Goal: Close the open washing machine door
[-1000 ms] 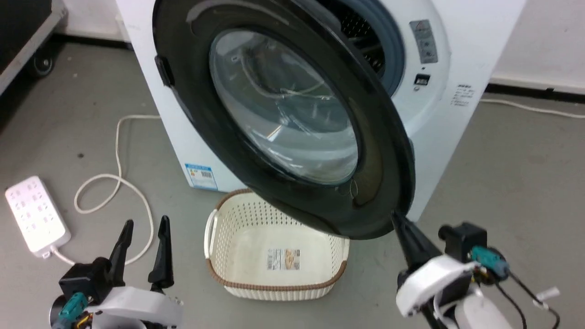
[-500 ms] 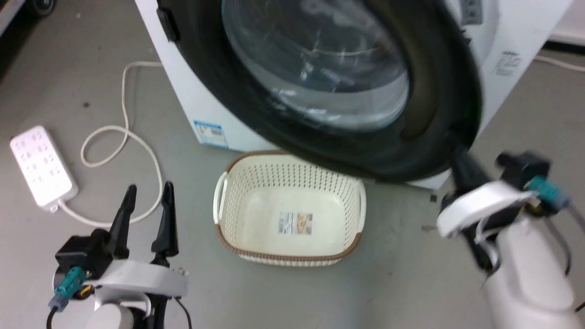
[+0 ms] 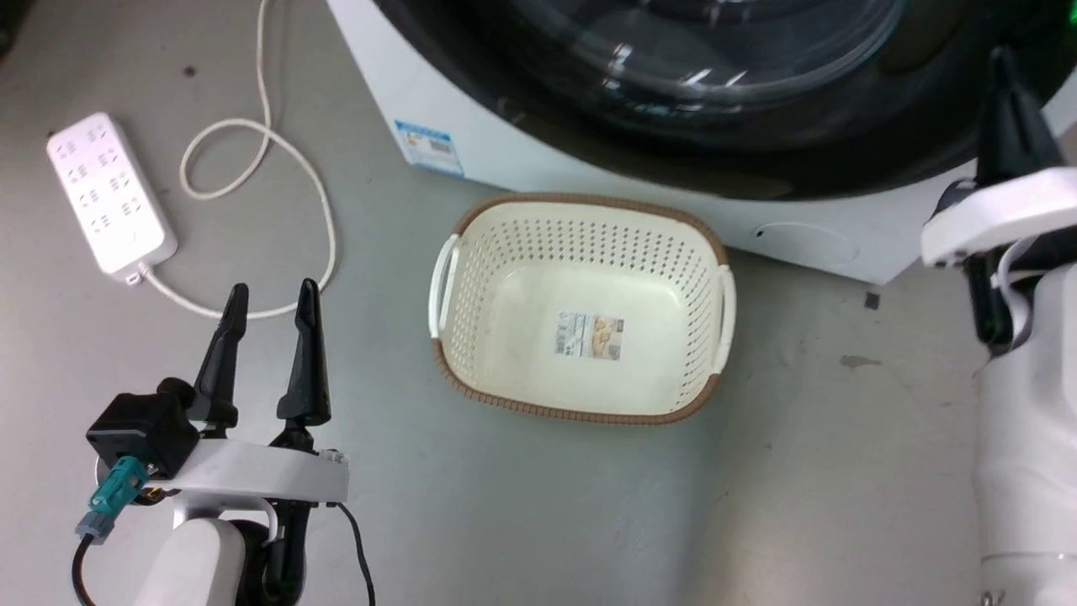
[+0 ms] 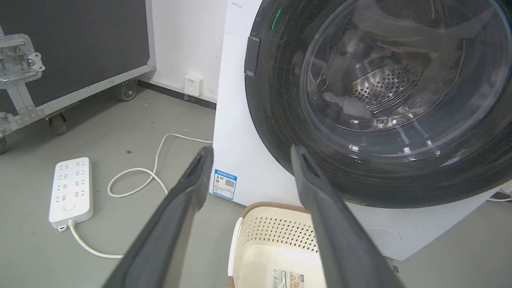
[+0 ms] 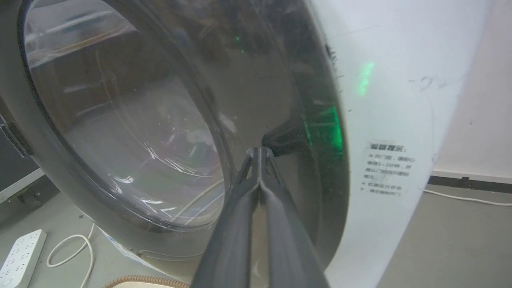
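Spotter: right gripper (image 5: 260,154) has its fingers pressed together on nothing, tips touching the black rim of the washing machine door (image 5: 120,104) near its free edge.
Logger: And the left gripper (image 3: 273,290)?
Spotter: Fingers spread, empty, low over the floor, well apart from the door.
Logger: Door position?
Spotter: Lying almost flat against the front of the washing machine (image 5: 400,100). Latched or not, cannot tell. Basket (image 3: 580,223) sits on the floor just before the machine's bottom edge, lower than the door.
Logger: Step judged to be the last push of the closing. Next move likely calls for firm pressure straight into the rim until the latch catches.
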### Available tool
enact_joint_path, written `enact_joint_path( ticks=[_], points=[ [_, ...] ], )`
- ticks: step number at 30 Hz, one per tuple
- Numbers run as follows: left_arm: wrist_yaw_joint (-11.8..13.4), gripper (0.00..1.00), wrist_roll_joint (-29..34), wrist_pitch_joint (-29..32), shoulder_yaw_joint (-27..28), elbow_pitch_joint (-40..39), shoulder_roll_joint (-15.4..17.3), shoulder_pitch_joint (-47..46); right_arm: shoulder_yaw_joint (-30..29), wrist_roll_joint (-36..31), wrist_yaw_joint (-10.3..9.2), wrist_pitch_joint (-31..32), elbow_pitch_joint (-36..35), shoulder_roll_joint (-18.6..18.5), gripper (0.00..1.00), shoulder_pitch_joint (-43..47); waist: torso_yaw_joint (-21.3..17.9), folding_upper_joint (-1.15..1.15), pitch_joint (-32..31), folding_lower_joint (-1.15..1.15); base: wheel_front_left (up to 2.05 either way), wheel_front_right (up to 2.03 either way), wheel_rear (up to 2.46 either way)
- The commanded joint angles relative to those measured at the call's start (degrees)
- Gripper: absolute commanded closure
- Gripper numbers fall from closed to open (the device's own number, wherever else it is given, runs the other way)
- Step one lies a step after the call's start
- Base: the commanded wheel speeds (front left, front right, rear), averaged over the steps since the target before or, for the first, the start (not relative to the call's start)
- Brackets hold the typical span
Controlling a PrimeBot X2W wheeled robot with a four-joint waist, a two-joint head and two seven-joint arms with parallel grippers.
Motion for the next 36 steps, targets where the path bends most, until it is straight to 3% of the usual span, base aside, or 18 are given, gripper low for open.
enact_joint_path(
  ticks=[1,10,16,26,36],
  points=[
    [-0.3,0.0,0.46,-0.32,0.39,0.1,-0.3,-0.75,-0.55,-0.36,-0.05,-0.41,0.3,-0.25,1.0,-1.4,0.54,0.0,0.63,-0.01,0.0,0.0,0.0],
    [-2.09,0.0,2.01,-0.32,2.58,0.95,-2.17,-1.04,-7.06,-0.61,-0.05,-1.77,0.58,-0.25,1.0,-5.65,0.16,0.0,1.19,-0.01,0.0,0.0,0.0],
    [-2.91,0.0,3.11,-0.32,3.9,2.12,-2.66,-0.1,-5.32,2.89,-0.05,-2.2,-1.18,-0.25,1.0,-3.38,-2.04,0.0,-2.66,-0.01,0.0,0.0,0.0],
    [-2.48,0.0,5.07,-0.21,4.7,3.33,-2.12,4.22,0.17,9.56,-0.05,-2.24,-16.19,-0.25,1.0,15.8,-8.47,0.0,-14.38,-0.01,0.0,0.0,0.0],
    [-0.78,0.0,6.41,1.52,3.72,2.7,-1.29,8.72,8.72,10.04,-0.05,-2.02,-20.21,-0.25,1.0,35.24,-12.83,0.0,-21.35,-0.01,0.0,0.0,0.0]
  ],
)
